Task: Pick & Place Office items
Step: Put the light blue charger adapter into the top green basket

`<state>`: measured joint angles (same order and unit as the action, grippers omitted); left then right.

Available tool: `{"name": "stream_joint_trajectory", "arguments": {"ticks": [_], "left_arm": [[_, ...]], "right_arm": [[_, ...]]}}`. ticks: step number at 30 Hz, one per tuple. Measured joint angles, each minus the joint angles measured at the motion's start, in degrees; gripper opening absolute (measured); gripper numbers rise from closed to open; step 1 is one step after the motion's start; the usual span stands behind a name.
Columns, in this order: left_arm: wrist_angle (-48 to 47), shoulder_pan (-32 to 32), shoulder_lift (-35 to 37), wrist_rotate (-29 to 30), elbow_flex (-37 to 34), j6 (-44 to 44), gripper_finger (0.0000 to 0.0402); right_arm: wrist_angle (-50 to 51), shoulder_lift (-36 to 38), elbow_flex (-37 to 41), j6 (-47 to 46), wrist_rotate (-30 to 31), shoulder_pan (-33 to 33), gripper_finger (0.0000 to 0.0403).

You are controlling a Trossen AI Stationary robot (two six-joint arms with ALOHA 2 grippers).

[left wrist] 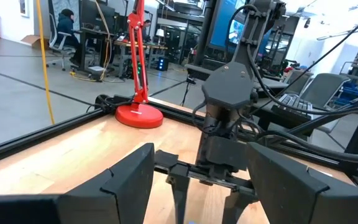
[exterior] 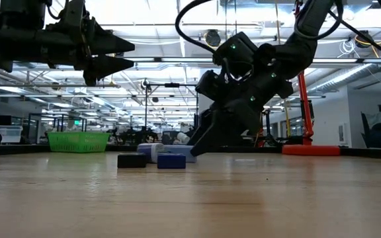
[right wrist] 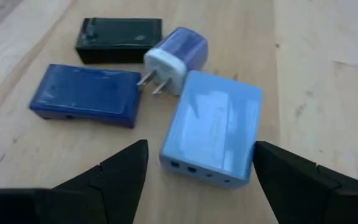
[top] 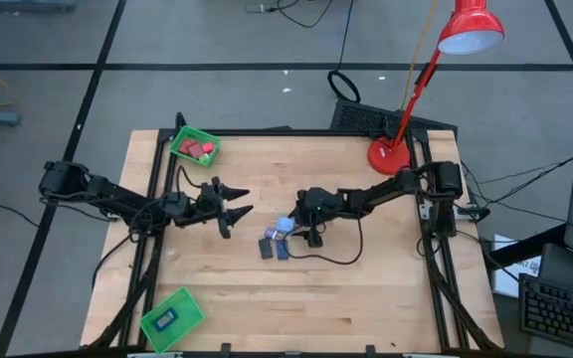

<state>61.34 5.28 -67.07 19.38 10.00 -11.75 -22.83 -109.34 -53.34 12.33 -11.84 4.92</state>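
Several office items lie in a cluster mid-table: a light-blue block (right wrist: 213, 127) (top: 285, 225), a white-and-lavender plug charger (right wrist: 176, 56), a dark-blue block (right wrist: 86, 93) (exterior: 170, 160) and a black rectangle (right wrist: 120, 31) (exterior: 131, 160). My right gripper (right wrist: 201, 155) (top: 298, 231) is open and low over the table, one finger on each side of the light-blue block's near end. My left gripper (top: 246, 202) (exterior: 132, 55) is open, raised above the table left of the cluster and pointing toward it.
A green tray (top: 195, 149) at the far left holds red pieces. Another green tray (top: 172, 318) at the near left holds a dark piece. A red desk lamp (top: 391, 156) stands at the far right beside my right arm. Bare wood lies near and right of the cluster.
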Motion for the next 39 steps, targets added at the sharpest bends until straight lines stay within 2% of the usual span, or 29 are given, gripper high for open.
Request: {"name": "stream_joint_trajectory", "arguments": {"ticks": [8, 15, 20, 26, 29, 32, 35, 39], "left_arm": [[0.07, 0.00, 0.00, 0.02, 0.00, 0.87, 0.0255], [0.11, -0.12, 0.00, 0.07, 0.00, 2.45, 0.0255], [0.13, -0.24, 0.00, 0.09, 0.00, 2.45, 0.0255], [0.17, -0.24, 0.00, 0.15, 0.00, 0.48, 0.0255], [0.20, -0.24, 0.00, 0.16, 0.00, -0.42, 0.0255], [0.06, -0.22, 0.01, 0.09, 0.01, -2.06, 0.0255], [-5.91, 0.21, 0.01, 0.13, 2.16, -3.85, 0.0255], [-24.16, 1.27, -0.62, 0.47, 9.99, -3.79, 0.0255]], "right_arm": [[-0.04, 0.00, 0.00, -1.97, 0.24, -0.19, 0.0220], [0.22, 0.00, 0.00, -4.34, 6.64, -0.16, 0.0183], [0.37, 0.00, 0.00, -5.42, 7.94, -0.14, 0.0174], [0.24, 0.00, 0.02, -7.19, 17.95, 0.05, 0.0177], [0.95, 0.91, 0.04, -7.09, 17.34, 0.03, 0.0177], [1.77, 3.05, 0.04, -6.98, 14.09, -0.03, 0.0174], [5.45, 6.30, 0.09, -6.94, 12.09, 0.00, 0.0174], [8.80, 11.87, 0.29, -6.94, 9.33, 0.03, 0.0178]]}}
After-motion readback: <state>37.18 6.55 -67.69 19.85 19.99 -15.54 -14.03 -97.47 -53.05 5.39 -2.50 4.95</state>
